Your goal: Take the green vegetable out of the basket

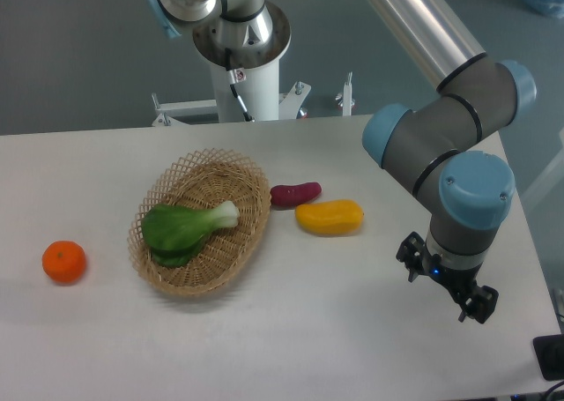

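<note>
The green vegetable (187, 228), a toy bok choy with broad bright-green leaves and a short pale stalk, lies inside the basket (252, 209), its leaves toward the left end and its stalk pointing up and to the right, toward the middle of the wicker bowl. The basket is a shallow oval of tan woven wicker with an open lattice rim, and it sits on the white table (291, 330) left of centre. Just beside the basket's right rim lies a small dark-red oblong vegetable (295, 193), and close to that, slightly nearer the camera, a yellow oblong fruit (330, 217). An orange (64, 262) rests alone near the table's left edge, well apart from the basket. The robot arm (441, 137) reaches in from the upper right, and its gripper (447, 288) hangs over the right part of the table, well apart from the basket and the vegetable. The gripper holds nothing; from this angle it cannot be told how far its fingers are parted.
</note>
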Controlling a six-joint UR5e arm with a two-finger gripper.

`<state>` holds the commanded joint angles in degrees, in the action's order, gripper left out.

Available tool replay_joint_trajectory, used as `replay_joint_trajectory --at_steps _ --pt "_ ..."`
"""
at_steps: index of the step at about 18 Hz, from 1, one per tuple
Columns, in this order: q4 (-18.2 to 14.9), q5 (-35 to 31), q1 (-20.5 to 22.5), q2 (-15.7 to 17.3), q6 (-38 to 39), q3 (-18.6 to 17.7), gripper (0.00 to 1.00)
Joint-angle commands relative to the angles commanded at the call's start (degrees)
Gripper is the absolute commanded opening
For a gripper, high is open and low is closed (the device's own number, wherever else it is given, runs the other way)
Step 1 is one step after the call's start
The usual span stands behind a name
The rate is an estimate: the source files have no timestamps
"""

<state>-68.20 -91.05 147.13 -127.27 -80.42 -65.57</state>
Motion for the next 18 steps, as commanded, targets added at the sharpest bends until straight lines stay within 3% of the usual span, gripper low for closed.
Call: replay_joint_trajectory --at_steps 7,12,15,18 --pt "0.3 0.0 0.0 0.4 0.1 -1.4 1.00" --pt "2.4 -0.1 -0.3 1.0 2.5 -2.9 1.00" --pt "3.9 0.1 -0.6 2.9 2.9 -6.1 1.00" --pt "4.4 0.3 -1.1 6.5 3.0 -12.2 1.00"
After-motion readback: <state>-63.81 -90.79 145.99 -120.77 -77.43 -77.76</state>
